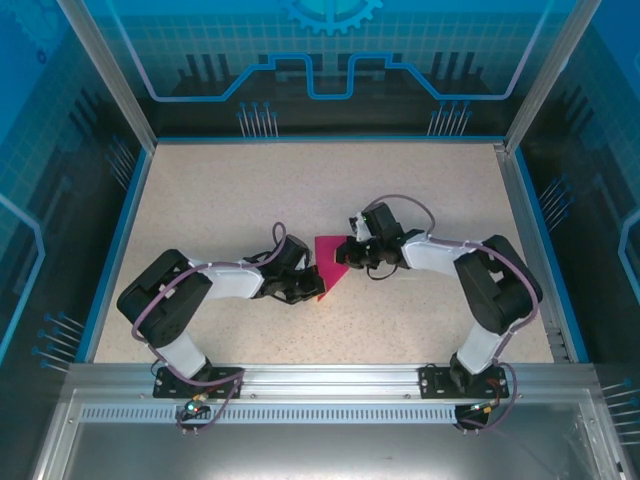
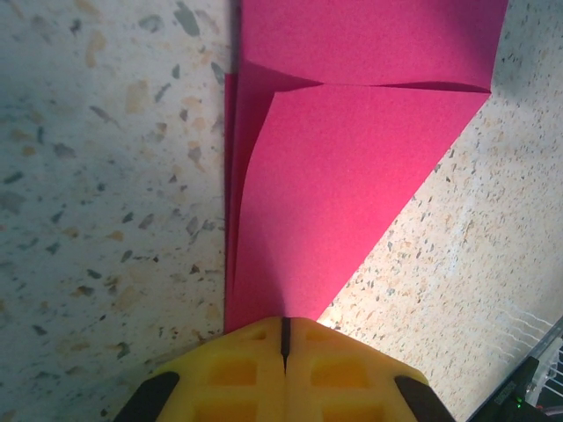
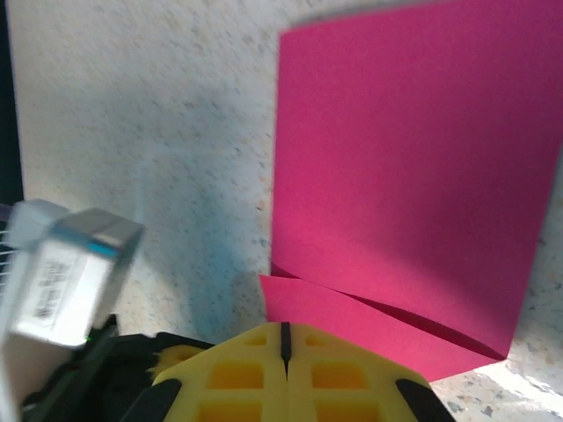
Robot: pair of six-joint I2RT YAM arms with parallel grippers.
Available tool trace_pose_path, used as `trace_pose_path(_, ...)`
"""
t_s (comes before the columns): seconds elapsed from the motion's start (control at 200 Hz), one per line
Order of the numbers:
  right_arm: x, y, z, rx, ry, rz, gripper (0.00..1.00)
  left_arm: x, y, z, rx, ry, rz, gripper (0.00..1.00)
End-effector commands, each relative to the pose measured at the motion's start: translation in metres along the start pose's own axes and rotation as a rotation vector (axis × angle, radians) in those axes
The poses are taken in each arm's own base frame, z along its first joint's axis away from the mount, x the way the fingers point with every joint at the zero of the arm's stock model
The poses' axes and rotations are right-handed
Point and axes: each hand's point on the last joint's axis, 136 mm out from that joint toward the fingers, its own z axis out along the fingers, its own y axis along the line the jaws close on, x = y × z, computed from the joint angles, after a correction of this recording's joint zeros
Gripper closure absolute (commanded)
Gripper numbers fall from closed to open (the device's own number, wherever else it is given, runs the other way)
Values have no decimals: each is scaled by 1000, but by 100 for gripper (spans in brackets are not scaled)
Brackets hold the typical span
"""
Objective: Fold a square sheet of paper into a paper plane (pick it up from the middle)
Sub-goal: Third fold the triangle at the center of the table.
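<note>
The magenta-pink sheet of paper (image 1: 331, 262) lies partly folded on the speckled table, between the two grippers. In the left wrist view the paper (image 2: 352, 176) shows a diagonal flap folded over, narrowing to a point under my left gripper (image 2: 284, 323). That gripper is shut, its yellow fingertips set on the paper's near tip. In the right wrist view the paper (image 3: 405, 158) has a folded flap along its near edge. My right gripper (image 3: 283, 329) is shut, its tips moving above that flap. From above, the left gripper (image 1: 312, 288) and right gripper (image 1: 350, 256) sit at opposite ends of the paper.
The speckled table (image 1: 230, 200) is ringed by a blue rim and transparent walls. A metal rail (image 1: 330, 378) carries both arm bases at the near edge. Part of the left arm (image 3: 62, 281) shows close beside the right gripper.
</note>
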Motion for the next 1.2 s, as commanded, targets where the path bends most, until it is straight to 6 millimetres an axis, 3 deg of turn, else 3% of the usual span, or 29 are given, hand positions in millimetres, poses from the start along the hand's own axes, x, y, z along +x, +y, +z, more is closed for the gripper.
trace_pose_path(0.0, 21, -10, 18, 3, 81, 56, 100, 21, 41, 2, -155, 60, -30, 100)
trace_pose_path(0.19, 29, -17, 31, 15, 132, 67, 100, 21, 41, 3, -153, 60, -27, 100)
trace_pose_path(0.5, 36, -51, 38, 163, 166, 140, 100, 35, 39, 1, -107, 113, 14, 100)
trace_pose_path(0.775, 37, -58, 40, 207, 171, 158, 100, 46, 39, -9, -110, 135, 70, 100)
trace_pose_path(1.03, 34, -49, 38, 195, 167, 146, 100, 45, 24, -16, -98, 135, 143, 100)
trace_pose_path(1.195, 16, -12, 22, 81, 104, 83, 100, 25, 7, -33, -106, 30, 181, 100)
